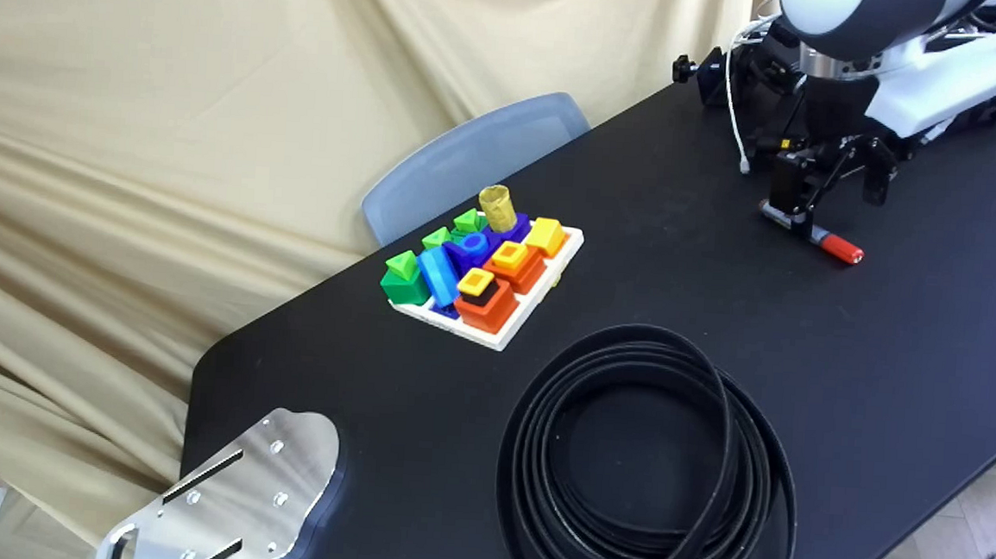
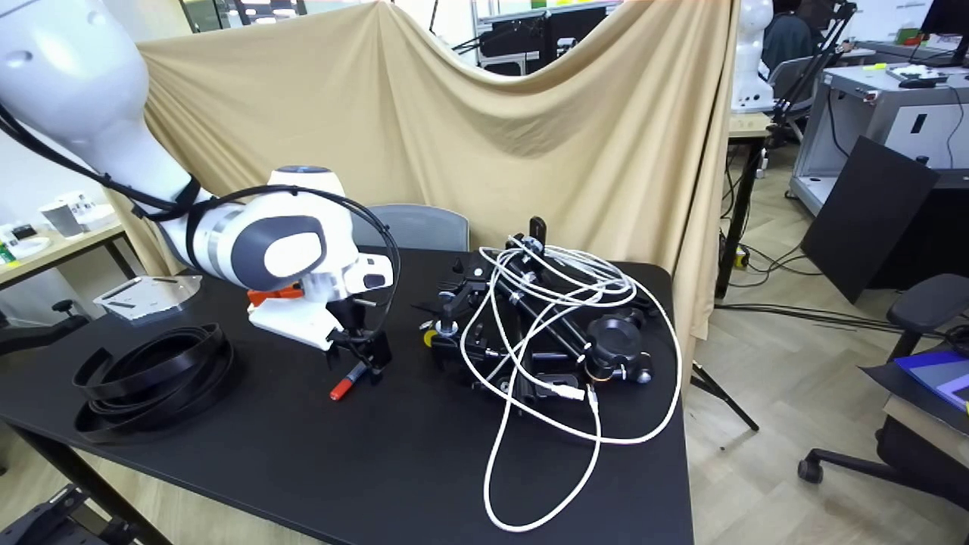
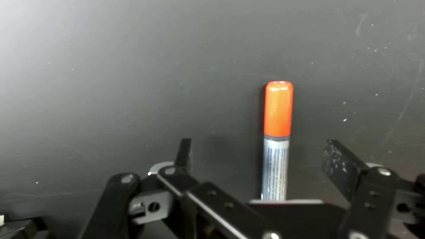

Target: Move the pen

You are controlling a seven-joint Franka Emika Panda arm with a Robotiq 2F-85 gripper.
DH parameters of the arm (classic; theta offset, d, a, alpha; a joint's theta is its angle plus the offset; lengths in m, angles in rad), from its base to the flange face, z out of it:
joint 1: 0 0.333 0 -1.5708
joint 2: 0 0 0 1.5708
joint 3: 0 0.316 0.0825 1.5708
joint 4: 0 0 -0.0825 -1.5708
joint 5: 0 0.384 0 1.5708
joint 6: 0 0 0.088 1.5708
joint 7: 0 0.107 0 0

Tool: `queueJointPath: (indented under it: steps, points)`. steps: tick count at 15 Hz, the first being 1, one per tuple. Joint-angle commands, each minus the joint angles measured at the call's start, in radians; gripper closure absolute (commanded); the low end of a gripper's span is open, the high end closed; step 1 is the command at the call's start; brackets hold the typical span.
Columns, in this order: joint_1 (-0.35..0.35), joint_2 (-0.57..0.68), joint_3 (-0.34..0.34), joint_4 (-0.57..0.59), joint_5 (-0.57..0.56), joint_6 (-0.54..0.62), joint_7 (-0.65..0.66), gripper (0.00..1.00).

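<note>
The pen (image 1: 839, 246) lies flat on the black table, with a red-orange cap and a bluish-grey printed body. It also shows in an exterior view (image 2: 347, 381) below the gripper. In the wrist view the pen (image 3: 277, 142) points away from the gripper, cap farthest. My gripper (image 3: 258, 146) is open, with one finger on each side of the pen's body and gaps on both sides. The pen is nearer the right finger there. The pen's rear end is hidden behind the gripper's base. The gripper (image 1: 838, 205) is low over the table, and one finger partly covers the pen.
A coil of black flat cable (image 1: 530, 454) lies on the table. A white board of coloured blocks (image 1: 523, 314) stands near the chair-side edge. A metal plate (image 1: 234, 488) lies at the far end. Black tripod gear (image 2: 615, 341) with a white cable (image 2: 489, 484) sits beside the gripper.
</note>
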Motion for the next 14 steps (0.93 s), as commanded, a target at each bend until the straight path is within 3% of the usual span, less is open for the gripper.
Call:
queueJointPath:
  steps: [1, 11, 12, 14]
  points:
    - [0.003, 0.031, 0.007, 0.039, -0.037, 0.003, 0.051, 0.28]
    - [0.005, 0.034, 0.01, 0.058, -0.058, -0.002, 0.053, 0.97]
    - [0.004, 0.035, 0.01, 0.057, -0.057, -0.003, 0.054, 1.0]
    - [0.002, 0.032, 0.01, 0.056, -0.054, -0.005, 0.054, 0.95]
